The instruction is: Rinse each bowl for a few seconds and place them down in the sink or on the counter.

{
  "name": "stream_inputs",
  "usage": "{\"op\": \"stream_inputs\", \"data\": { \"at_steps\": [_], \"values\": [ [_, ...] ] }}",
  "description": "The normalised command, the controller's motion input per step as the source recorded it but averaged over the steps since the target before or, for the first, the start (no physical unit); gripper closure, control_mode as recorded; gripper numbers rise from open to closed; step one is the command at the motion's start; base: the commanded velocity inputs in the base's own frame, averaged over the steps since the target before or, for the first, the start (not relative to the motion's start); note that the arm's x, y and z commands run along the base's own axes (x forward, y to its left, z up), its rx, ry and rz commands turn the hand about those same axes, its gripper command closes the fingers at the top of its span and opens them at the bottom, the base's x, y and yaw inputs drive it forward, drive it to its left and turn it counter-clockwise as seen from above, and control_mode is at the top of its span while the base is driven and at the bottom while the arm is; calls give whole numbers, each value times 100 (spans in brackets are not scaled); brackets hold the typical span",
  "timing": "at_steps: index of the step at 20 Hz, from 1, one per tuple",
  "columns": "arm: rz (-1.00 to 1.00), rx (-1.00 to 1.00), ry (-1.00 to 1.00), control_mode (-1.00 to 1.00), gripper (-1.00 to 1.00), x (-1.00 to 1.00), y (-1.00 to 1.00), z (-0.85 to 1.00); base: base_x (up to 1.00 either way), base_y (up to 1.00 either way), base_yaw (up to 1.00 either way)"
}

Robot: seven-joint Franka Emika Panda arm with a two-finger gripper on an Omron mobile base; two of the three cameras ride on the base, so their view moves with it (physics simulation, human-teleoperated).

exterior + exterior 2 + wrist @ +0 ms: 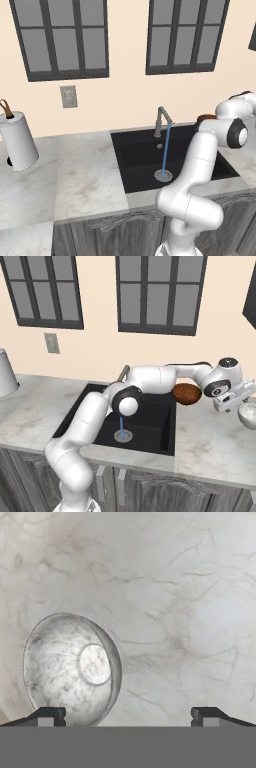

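A reddish-brown bowl (186, 393) sits on the counter (200, 441) just right of the black sink (152, 426); in the left base view this bowl (205, 118) peeks out behind my arm. My gripper (241, 401) reaches past it, over the counter's right end, open and holding nothing. A pale, marble-patterned bowl (248, 415) lies just beneath it. In the hand view this pale bowl (70, 667) lies left of centre on the counter (185, 602), near the left fingertip (50, 716); my open gripper (129, 717) is empty. The tap (161, 120) runs a blue stream (165, 150) onto the drain (163, 175).
A white paper towel roll (17, 140) stands at the counter's far left. A wall outlet (68, 96) and two dark windows sit behind the counter. Broad marble counter (85, 175) stretches left of the sink. My arm spans the sink's right part.
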Motion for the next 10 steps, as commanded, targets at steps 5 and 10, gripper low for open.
{"op": "stream_inputs", "data": {
  "at_steps": [5, 10],
  "values": [
    [0, 0, 0, -100, -100, 0, 0, -13, 0, 0, 0],
    [0, 0, 0, -100, -100, 0, 0, -17, 0, 0, 0]
  ]
}}
